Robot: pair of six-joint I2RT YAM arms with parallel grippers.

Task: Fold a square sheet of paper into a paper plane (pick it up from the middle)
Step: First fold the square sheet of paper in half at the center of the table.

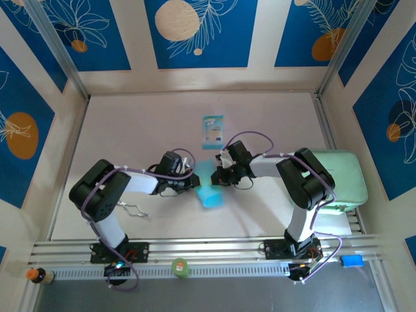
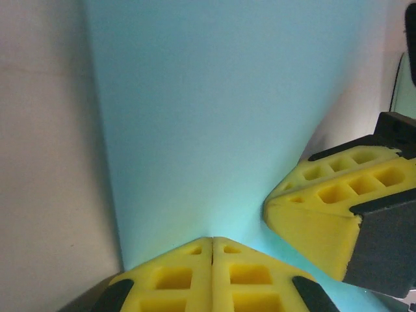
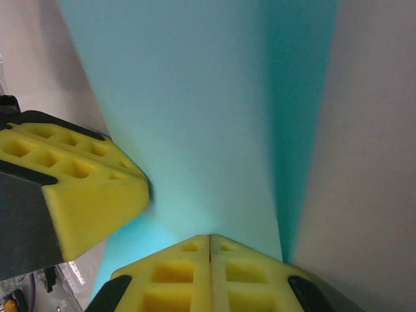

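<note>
Two tools meet near the middle of the counter (image 1: 130,130): the left tool (image 2: 212,244) has its yellow fingers pressed together on an edge of the light-blue sheet of paper (image 1: 209,194), and the right tool (image 3: 209,240) pinches that sheet just beside it. In the top view the sheet curls away from the pinch toward six o'clock. A small teal-and-white packet (image 1: 212,131) lies flat at twelve o'clock from the tools, and a pale green pad (image 1: 341,175) sits at three o'clock, well apart.
</note>
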